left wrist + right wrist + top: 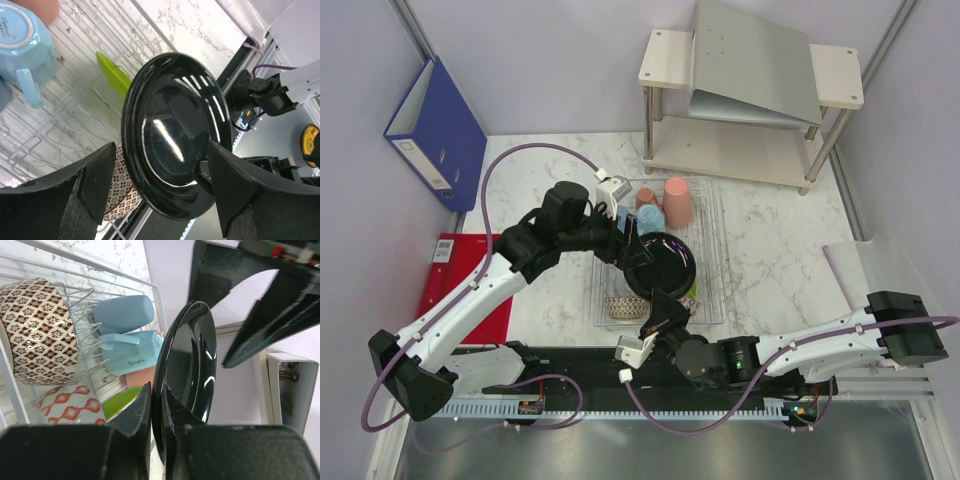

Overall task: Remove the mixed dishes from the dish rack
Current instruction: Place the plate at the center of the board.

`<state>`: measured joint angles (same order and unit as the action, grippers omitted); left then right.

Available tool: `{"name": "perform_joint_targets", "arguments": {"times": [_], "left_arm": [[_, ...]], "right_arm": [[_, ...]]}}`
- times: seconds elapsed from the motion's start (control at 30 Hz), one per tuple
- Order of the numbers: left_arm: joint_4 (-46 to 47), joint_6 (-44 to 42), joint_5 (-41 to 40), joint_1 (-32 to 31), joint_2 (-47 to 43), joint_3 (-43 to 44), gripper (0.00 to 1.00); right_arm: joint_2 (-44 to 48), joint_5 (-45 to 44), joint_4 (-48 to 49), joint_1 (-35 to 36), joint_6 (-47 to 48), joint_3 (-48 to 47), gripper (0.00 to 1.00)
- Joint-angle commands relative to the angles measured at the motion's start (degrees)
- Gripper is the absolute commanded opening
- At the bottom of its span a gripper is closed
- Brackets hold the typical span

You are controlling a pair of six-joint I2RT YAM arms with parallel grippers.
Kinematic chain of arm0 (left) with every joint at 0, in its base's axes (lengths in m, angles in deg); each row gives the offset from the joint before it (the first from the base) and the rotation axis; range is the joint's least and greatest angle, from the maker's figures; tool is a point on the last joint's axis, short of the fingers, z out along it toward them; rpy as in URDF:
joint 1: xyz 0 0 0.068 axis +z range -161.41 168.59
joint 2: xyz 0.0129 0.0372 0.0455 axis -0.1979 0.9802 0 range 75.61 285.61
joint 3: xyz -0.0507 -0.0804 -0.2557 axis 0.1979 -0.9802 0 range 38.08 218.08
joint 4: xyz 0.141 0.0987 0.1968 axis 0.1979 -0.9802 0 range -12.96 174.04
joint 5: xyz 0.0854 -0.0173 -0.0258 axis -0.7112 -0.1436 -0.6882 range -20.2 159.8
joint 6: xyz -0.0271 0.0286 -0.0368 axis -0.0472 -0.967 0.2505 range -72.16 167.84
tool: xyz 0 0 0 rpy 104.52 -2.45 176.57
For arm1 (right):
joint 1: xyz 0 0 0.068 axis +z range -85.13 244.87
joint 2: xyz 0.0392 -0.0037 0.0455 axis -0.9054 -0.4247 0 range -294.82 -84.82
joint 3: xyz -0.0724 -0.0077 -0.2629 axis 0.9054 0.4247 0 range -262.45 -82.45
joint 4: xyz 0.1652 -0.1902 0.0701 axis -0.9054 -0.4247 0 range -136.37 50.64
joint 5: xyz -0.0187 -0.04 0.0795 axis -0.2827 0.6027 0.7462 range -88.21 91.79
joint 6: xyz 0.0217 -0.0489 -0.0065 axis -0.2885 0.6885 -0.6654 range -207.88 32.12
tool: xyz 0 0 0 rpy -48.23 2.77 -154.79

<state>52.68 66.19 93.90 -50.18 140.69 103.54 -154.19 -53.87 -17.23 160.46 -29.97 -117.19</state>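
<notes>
Dark padded fingers (135,415) of my right pincer (159,426) fill the bottom of the right wrist view, pinched narrow on the near rim of the black plate (190,365). The plate stands on edge between them and rises away from the camera. My left pincer (161,150) is spread wide on the plate's far-left side, looking straight at its glossy face. Neither of its fingers touches the plate.

I judge the step to be handing this plate from my right pincer to my left. From above it sits over the middle of the rack, tilted. I cannot tell whether its lower rim is free of the wire prongs (87,335).

To do this well I would:
- keep the right grip firm and deep on the rim (a thin, shiny edge slips easily);
- hold the plate steady, on edge, until the left pincer has closed on its rim;
- keep the left pincer off the plate's face, because to take the plate it must come at the rim edge-on and not across the full width.

Close neighbours make sideways drift risky. The lime-green plate (112,75) is below the black one, at its near right. The brown-white bowl (37,330) sits at the near left of the rack, the red-white bowl to its right. The light-blue cups (122,312) lie farther back.
</notes>
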Motion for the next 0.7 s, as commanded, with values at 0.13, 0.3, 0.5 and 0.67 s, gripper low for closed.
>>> {"name": "perform_joint_targets", "arguments": {"times": [0.13, 0.3, 0.5, 0.67], "left_arm": [[2.17, -1.65, 1.65, -0.17, -0.22, -3.05, 0.67], [2.52, -1.74, 1.92, -0.17, -0.30, -3.75, 0.32], [2.79, -1.65, 0.43, -0.17, -1.00, -3.93, 0.02], [4.37, 0.19, -3.87, -0.08, -2.85, -4.02, 0.02]], "right_arm": [[2.56, -2.79, 5.20, 1.44, 3.09, -0.06, 0.00], [2.48, -3.40, 5.47, 1.62, 3.26, 0.02, 0.00], [2.13, -5.24, 7.31, 1.88, 3.09, 0.11, 0.00], [0.90, -9.11, 7.67, 1.88, -2.96, -2.96, 0.95]]}}
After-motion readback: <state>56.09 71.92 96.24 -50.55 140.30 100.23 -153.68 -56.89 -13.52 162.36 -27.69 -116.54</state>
